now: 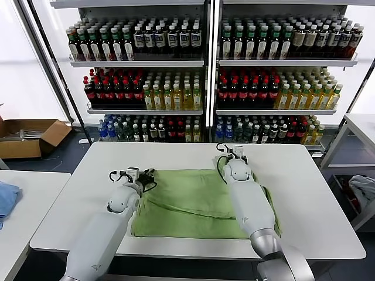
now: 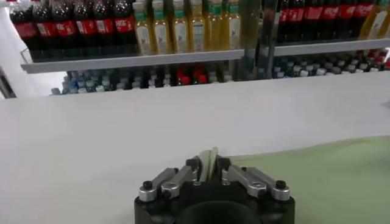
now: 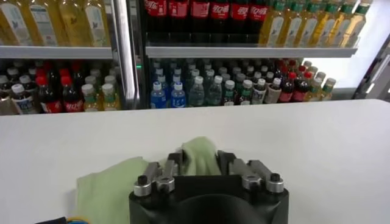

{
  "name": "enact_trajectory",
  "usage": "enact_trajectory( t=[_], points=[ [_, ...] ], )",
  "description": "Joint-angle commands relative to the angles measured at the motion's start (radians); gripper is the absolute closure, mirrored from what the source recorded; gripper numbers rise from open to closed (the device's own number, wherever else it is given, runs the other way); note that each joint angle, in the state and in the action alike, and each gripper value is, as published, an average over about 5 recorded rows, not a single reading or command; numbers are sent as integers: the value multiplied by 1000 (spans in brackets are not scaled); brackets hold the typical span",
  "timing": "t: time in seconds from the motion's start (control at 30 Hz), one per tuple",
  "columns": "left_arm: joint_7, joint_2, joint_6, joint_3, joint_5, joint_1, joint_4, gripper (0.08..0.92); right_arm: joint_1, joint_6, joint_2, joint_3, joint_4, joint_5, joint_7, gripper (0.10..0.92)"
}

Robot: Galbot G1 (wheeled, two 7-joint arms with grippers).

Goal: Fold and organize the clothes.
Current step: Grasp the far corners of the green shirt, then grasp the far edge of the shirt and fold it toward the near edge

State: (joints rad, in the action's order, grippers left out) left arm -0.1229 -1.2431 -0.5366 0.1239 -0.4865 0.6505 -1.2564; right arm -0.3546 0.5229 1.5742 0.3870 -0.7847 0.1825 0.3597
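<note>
Both white arms are reaching up from the near edge of the table (image 1: 304, 193), the left gripper (image 1: 142, 174) and the right gripper (image 1: 232, 153) each working at a far corner of the light green shirt (image 1: 193, 202). Between its fingers the left gripper is pinching a raised fold of green fabric, the jaws drawn in close on it, as the left wrist view is showing (image 2: 207, 169); the rest of the shirt (image 2: 329, 176) is lying flat to one side of that gripper, with bare white tabletop (image 2: 122, 122) stretching ahead of it to the far edge. In the same way the right gripper is clamping a bunched tuft of the shirt (image 3: 198, 152), which is standing up between its fingers (image 3: 200, 159), and more of the cloth is spilling out beside the gripper body. Beyond the right gripper the tabletop (image 3: 304, 134) is running open to its far edge. From the head camera the shirt is lying spread between the two grippers, its near hem sitting close to the front edge of the table, its plain green side showing. Past the table's far edge, shelves of bottles (image 1: 205, 82) are standing, and a cardboard box (image 1: 29, 137) is sitting on the floor well off beyond the left gripper.
</note>
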Motion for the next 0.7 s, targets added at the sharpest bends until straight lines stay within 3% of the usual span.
enact_trajectory(
  t=[0.03,0.23,0.47,0.7],
  points=[
    [1,-9,-1,7,-14,17,4,813,-17,5,1,-1,-40,1,2,793],
    [10,-9,54,18,-27,25,-8,910,-57,-3,-12,-1,-144,58,4,917],
    [6,-2,168,33,19,33,-74,910,-125,-28,-38,-10,-326,79,0,920],
    [-11,25,194,42,46,56,-193,910,-180,-38,-68,-19,-524,103,10,920]
  ],
)
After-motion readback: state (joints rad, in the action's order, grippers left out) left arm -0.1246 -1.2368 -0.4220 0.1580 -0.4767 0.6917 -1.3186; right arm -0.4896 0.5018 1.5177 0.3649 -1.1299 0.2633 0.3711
